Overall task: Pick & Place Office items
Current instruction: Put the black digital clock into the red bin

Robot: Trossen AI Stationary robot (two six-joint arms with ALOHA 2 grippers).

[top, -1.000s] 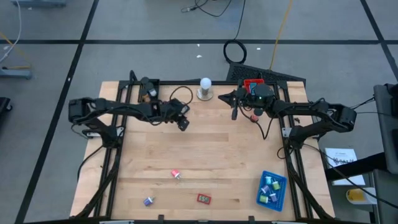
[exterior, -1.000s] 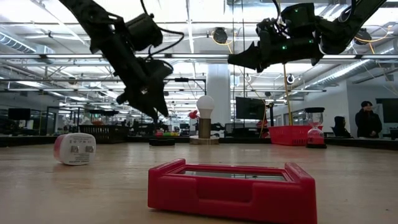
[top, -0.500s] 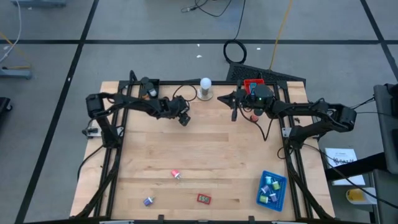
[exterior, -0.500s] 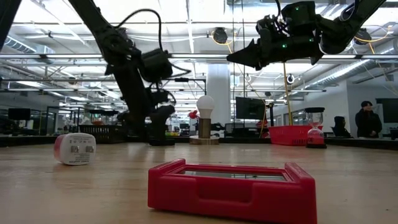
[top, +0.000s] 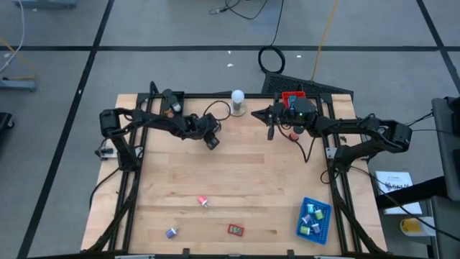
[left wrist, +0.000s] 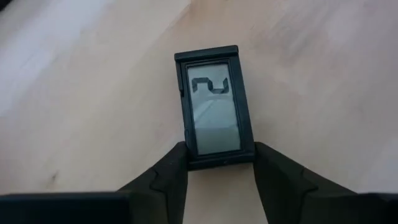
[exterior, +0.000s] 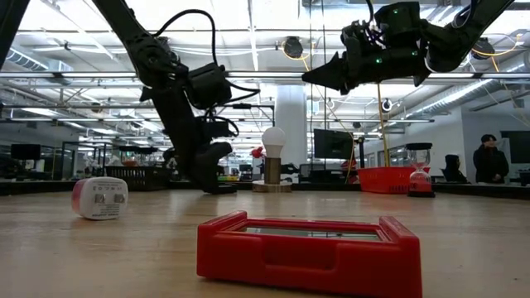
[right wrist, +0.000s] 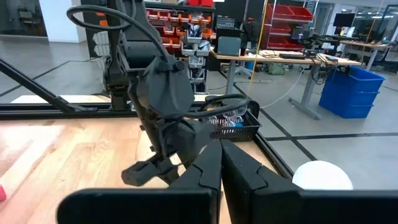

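Observation:
A small black digital timer with a grey display lies flat on the wooden table (top: pixel 237 180). My left gripper (left wrist: pixel 217 163) is down at the timer and shut on its near end; it also shows as my left gripper (top: pixel 210 142) toward the table's far side and as my left gripper (exterior: pixel 209 178) at table level. My right gripper (top: pixel 271 126) hangs shut and level, high over the far side, holding nothing. A pink-and-white plug (top: pixel 203 202), a purple piece (top: pixel 172 232) and a red digital timer lie near the front edge. My left gripper pinches the black timer between its two fingers, one on each long side (left wrist: pixel 186 155), at the timer's end nearest the wrist. The fingers slant steeply down from above and lie along the timer. The timer lies flat on the table.
A blue tray (top: pixel 314 219) with several small pieces sits at the front right. A white ball on a grey base (top: pixel 236 102) and a red basket (top: pixel 291 96) stand at the far edge. Bare wood lies in the table's middle.
My left gripper has sunk from well above the table down to its surface, tipping steeper as it went, and now stands at the black timer. My right gripper has kept still.

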